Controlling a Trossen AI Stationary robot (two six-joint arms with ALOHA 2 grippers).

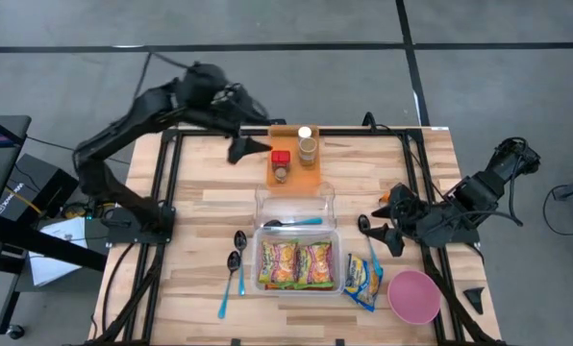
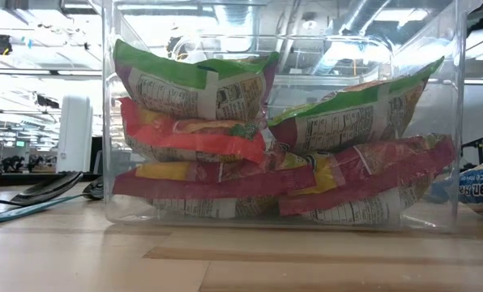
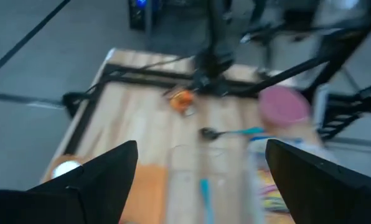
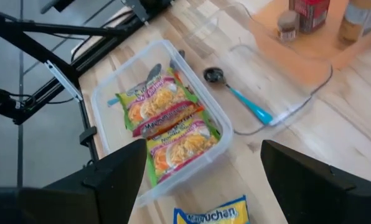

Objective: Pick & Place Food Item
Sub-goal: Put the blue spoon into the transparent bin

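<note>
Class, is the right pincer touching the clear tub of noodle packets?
Apart. The high view shows bare table between the right pincer and the clear tub.

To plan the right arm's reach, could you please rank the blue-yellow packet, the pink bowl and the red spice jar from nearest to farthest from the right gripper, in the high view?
From the right gripper, open:
1. Blue-yellow packet, just below it, beside the clear bin.
2. Pink bowl, at the table's near right corner, slightly farther.
3. Red spice jar, on the orange board across the table, near the left gripper.
</note>
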